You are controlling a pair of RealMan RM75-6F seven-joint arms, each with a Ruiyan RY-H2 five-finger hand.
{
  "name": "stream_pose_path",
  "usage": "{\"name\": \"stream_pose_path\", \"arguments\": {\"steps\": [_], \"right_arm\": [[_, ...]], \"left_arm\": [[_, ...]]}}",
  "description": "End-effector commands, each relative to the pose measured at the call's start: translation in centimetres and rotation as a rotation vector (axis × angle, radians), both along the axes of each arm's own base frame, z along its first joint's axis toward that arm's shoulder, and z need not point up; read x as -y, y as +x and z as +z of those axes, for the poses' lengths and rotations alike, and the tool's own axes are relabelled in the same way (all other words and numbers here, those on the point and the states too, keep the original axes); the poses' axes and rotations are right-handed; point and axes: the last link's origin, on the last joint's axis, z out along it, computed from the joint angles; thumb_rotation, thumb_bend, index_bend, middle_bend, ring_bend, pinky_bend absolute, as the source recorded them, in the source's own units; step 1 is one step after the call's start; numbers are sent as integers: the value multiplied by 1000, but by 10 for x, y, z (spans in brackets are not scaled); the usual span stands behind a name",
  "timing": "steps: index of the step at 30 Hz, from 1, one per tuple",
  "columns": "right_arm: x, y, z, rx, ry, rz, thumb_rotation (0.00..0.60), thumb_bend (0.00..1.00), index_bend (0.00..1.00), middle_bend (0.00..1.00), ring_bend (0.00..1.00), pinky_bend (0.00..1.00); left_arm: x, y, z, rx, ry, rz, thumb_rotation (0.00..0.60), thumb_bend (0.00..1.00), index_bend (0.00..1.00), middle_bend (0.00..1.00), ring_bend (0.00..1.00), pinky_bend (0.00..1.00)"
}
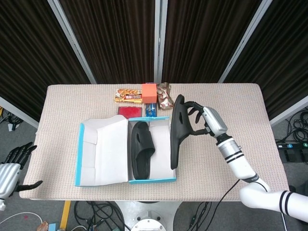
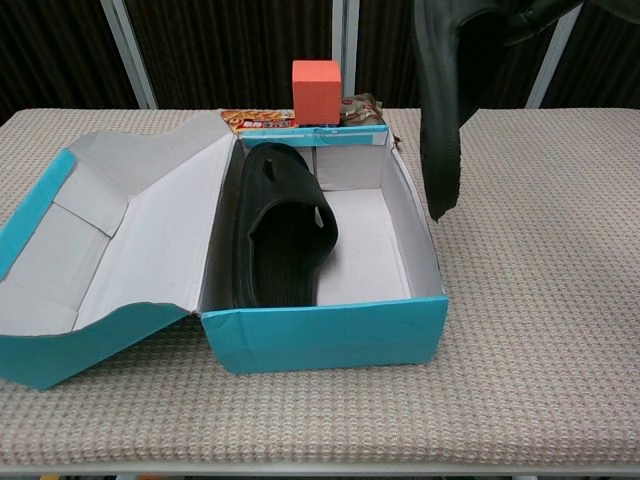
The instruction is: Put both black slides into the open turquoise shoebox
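Observation:
The open turquoise shoebox (image 1: 166,180) (image 2: 330,335) lies mid-table with its lid folded out to the left. One black slide (image 1: 142,149) (image 2: 281,224) lies in the box's left half. My right hand (image 1: 204,120) grips the second black slide (image 1: 176,130) (image 2: 440,110) by its strap and holds it on edge in the air, hanging over the box's right wall. In the chest view only fingertips (image 2: 540,12) of that hand show at the top edge. My left hand (image 1: 12,166) hangs off the table's left front corner, fingers apart, holding nothing.
Behind the box stand an orange block (image 1: 148,91) (image 2: 316,90), a snack bar (image 1: 128,96), a brown wrapped snack (image 1: 166,95), a red packet (image 1: 130,111) and a small blue pack (image 1: 151,109). Bare beige table (image 1: 240,110) stretches to the right of the box.

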Motion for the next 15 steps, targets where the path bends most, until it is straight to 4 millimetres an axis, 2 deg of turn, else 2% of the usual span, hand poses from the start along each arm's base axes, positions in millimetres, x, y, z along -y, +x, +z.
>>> {"name": "stream_pose_path", "arguments": {"steps": [1, 7, 15], "right_arm": [[6, 7, -20, 3, 46, 14, 600, 271, 565, 488, 375, 571], [10, 15, -46, -6, 98, 29, 600, 272, 565, 488, 375, 571], [12, 21, -64, -42, 144, 44, 600, 272, 565, 488, 375, 571]], "left_arm": [[-1, 1, 1, -2, 3, -5, 600, 20, 73, 16, 0, 0], [-3, -1, 3, -1, 20, -5, 600, 20, 73, 16, 0, 0], [-2, -4, 4, 3, 21, 4, 600, 20, 73, 17, 0, 0]]}}
